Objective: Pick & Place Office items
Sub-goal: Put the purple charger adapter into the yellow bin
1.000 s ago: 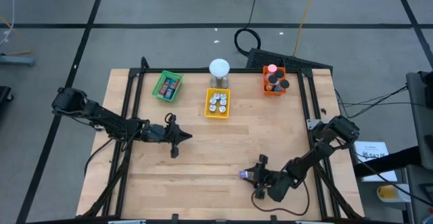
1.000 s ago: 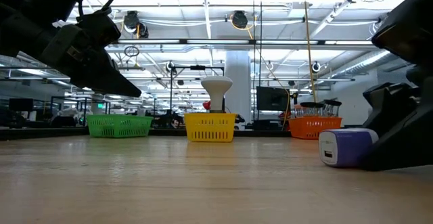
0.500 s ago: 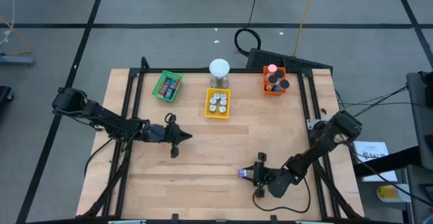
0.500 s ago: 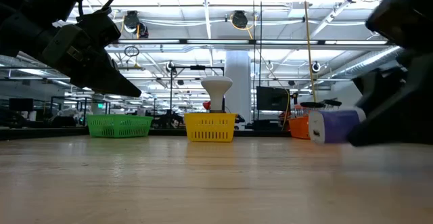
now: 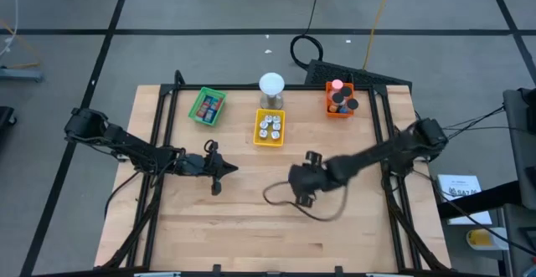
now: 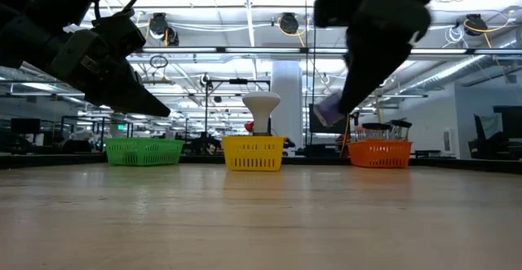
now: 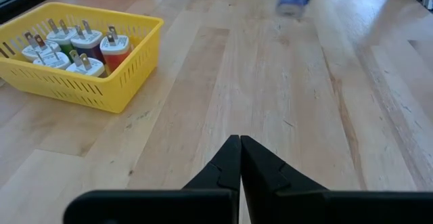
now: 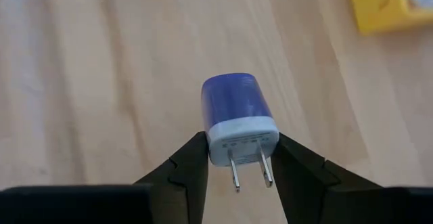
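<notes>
My right gripper (image 5: 299, 182) hangs over the middle of the table, shut on a small blue wall charger (image 8: 235, 110) with a white prong end. In the low view the charger (image 6: 329, 111) shows well above the wood. My left gripper (image 5: 231, 168) waits left of centre, its fingers (image 7: 240, 158) shut on nothing and held above the table. A yellow tray (image 5: 269, 141) at the far middle holds several similar plug chargers (image 7: 74, 48). My right gripper pinches the charger between its two fingers (image 8: 193, 158), one on each side of its white prong end (image 8: 220, 143). The fingers slant down from the table's right side. The charger is lifted clear of the table, its two prongs pointing back toward the wrist.
A green tray (image 5: 208, 107) stands at the far left and an orange tray (image 5: 339, 101) at the far right, both with small items. A white-domed cylinder (image 5: 271, 88) stands behind the yellow tray. A cable loops below the right gripper. Bare wood (image 5: 251, 227) fills the near half.
My right gripper has lifted the charger off the table in the near half, a little right of the middle. It has carried it up and toward the table's middle and far side, tipping to point more steeply down. The charger now hangs clear of the wood.
</notes>
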Robot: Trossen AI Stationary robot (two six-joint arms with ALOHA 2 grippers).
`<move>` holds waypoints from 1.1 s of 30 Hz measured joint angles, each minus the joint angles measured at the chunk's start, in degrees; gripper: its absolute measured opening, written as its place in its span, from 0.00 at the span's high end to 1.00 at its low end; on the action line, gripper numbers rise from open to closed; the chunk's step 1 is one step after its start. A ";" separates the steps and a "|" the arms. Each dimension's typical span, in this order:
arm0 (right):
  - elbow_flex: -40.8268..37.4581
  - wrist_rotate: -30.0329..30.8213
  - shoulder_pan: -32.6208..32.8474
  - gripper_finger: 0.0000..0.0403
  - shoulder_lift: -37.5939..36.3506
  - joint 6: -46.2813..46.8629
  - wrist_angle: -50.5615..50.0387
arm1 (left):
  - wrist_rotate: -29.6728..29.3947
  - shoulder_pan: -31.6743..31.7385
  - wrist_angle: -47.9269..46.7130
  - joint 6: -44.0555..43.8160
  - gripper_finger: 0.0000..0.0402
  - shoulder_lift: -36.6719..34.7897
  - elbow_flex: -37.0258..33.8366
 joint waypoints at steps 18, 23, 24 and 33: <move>14.14 -13.19 -10.52 0.64 15.23 -7.39 -28.99 | 0.00 0.00 -0.01 0.00 0.99 0.00 0.00; 14.14 -13.57 -10.53 0.61 15.17 -7.64 -26.64 | 0.02 0.00 0.00 0.00 0.99 0.00 0.00; 14.14 -13.57 -10.53 0.61 15.17 -7.86 -26.67 | 0.00 0.01 0.00 0.00 0.99 0.00 0.00; 14.09 -13.56 -10.79 0.63 15.17 -8.41 -26.27 | 0.02 0.02 -0.01 0.00 0.99 0.00 0.00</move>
